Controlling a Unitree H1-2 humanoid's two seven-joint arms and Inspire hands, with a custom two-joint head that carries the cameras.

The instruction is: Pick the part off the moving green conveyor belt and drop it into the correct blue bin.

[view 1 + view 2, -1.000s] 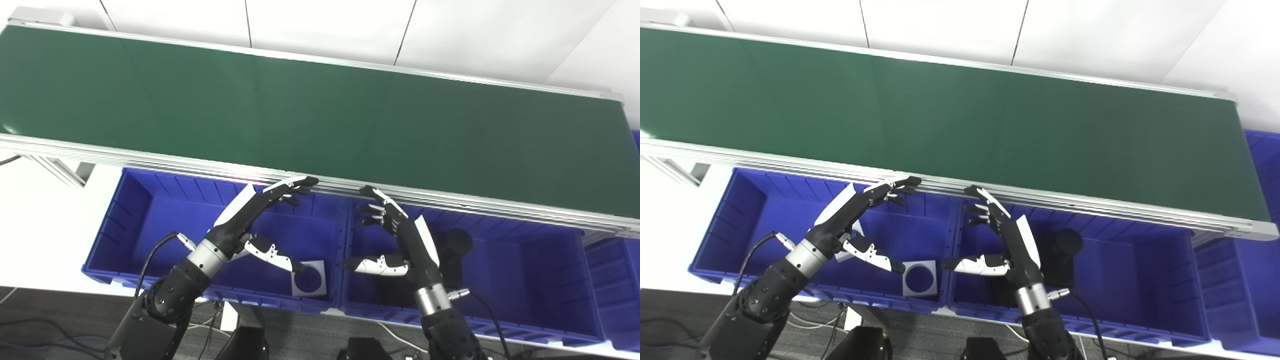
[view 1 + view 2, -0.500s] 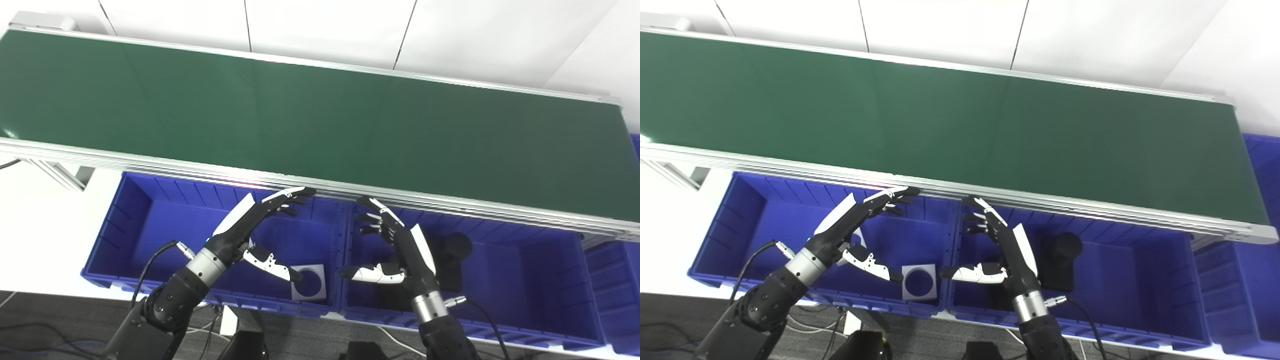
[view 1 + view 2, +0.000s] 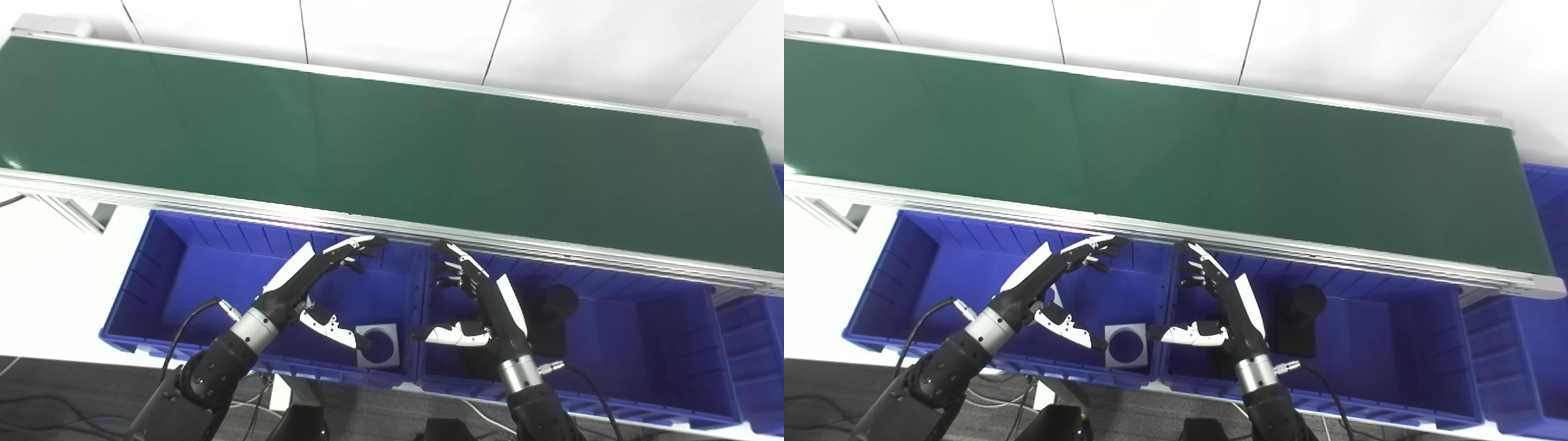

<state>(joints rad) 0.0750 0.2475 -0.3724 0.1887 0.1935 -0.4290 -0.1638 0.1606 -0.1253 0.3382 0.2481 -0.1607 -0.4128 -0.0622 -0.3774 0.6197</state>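
Now long green conveyor belt (image 3: 392, 153) lying just past both hands, bare of parts. White wall behind, white table top off to left. Two big blue bins showing whole: left bin (image 3: 184, 269) sitting under left hand (image 3: 300, 282), right bin (image 3: 643, 324) under right hand (image 3: 490, 300). Third bin peeking at far right. Both hands hanging over bins, fingers spread apart, holding nothing. One grey square part with round hole (image 3: 378, 346) lying just below left thumb. One black round part (image 3: 554, 315) standing just right of right hand.
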